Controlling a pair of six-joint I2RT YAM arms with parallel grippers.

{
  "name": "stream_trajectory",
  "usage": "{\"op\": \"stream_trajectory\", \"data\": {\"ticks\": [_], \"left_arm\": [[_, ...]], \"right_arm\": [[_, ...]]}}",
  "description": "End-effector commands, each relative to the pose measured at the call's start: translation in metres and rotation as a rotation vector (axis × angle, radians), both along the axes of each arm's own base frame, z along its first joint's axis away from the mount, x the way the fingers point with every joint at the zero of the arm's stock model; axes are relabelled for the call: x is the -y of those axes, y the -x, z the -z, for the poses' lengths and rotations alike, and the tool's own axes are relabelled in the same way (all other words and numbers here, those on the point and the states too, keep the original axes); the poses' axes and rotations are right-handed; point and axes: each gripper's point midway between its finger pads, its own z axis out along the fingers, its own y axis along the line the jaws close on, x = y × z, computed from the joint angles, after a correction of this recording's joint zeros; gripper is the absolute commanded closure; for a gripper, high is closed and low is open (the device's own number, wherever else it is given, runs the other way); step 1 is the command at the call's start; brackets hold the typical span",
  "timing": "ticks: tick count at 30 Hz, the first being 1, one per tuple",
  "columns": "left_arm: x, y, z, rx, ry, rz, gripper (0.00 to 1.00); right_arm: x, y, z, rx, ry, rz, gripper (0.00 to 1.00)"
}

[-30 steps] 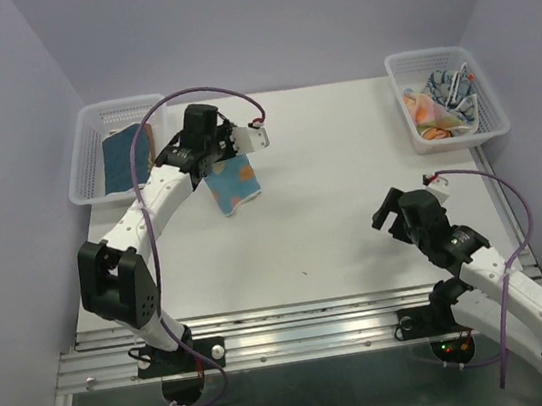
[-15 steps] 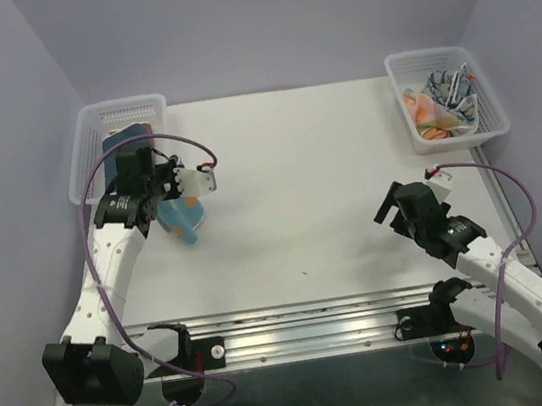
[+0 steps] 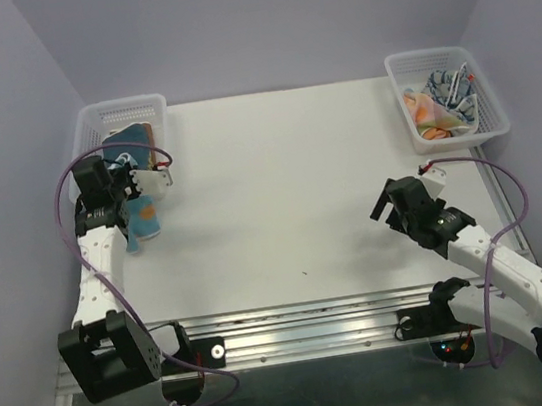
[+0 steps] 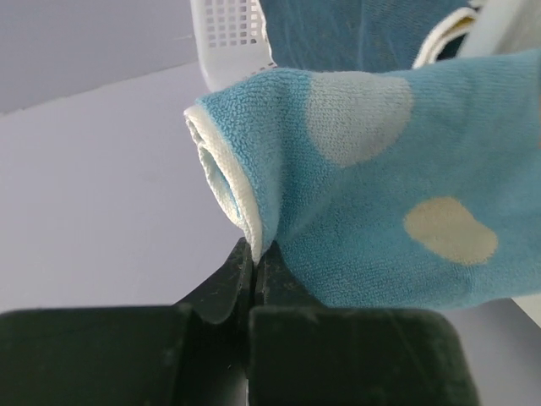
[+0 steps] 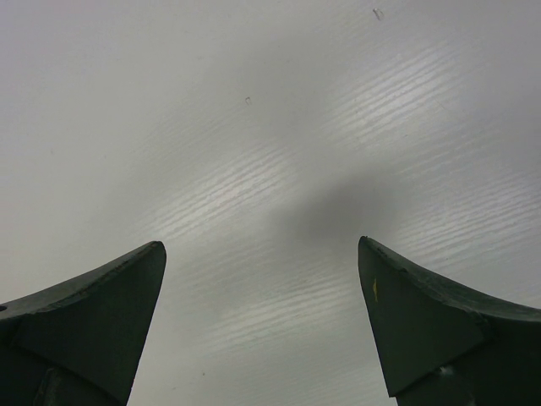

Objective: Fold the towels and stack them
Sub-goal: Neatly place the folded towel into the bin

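Note:
My left gripper [image 3: 121,200] is shut on a folded light-blue towel with pale dots [image 3: 142,219], which hangs from it beside the left basket [image 3: 89,128]. In the left wrist view the towel [image 4: 372,194] covers the middle and right of the frame, its white-edged fold pinched between the jaws [image 4: 252,262]. A darker blue folded towel [image 3: 126,142] lies in the left basket. My right gripper [image 3: 385,209] is open and empty over bare table; its fingers [image 5: 93,321] show nothing between them. Several crumpled towels [image 3: 444,103], orange and blue-white patterned, lie in the right basket [image 3: 404,68].
The white mesh baskets stand at the far left and far right corners of the white table [image 3: 288,180]. Purple cables loop over both arms. A metal rail [image 3: 299,330] runs along the near edge.
My left arm has swung left with the dotted towel, from mid-table to beside the left basket. My right gripper has shifted slightly and stays open.

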Motion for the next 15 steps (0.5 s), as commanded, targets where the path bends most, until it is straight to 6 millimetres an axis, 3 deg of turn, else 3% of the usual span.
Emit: {"op": "stream_trajectory", "data": {"ticks": [1, 2, 5, 8, 15], "left_arm": [[-0.003, -0.042, -0.057, 0.278, -0.003, 0.060, 1.00], [0.001, -0.049, -0.072, 0.323, 0.028, 0.088, 1.00], [0.005, -0.064, -0.085, 0.361, 0.062, 0.119, 1.00], [0.014, -0.075, -0.085, 0.377, 0.070, 0.188, 1.00], [0.015, -0.107, -0.078, 0.384, 0.099, 0.222, 1.00]], "right_arm": [[-0.009, -0.022, -0.029, 0.102, -0.048, 0.021, 0.00], [-0.010, -0.022, -0.029, 0.104, -0.050, 0.022, 0.00], [-0.009, -0.022, -0.028, 0.102, -0.052, 0.032, 0.00], [-0.008, -0.023, -0.030, 0.111, -0.052, 0.039, 0.00], [-0.005, -0.024, -0.034, 0.128, -0.041, 0.051, 0.00]]}}
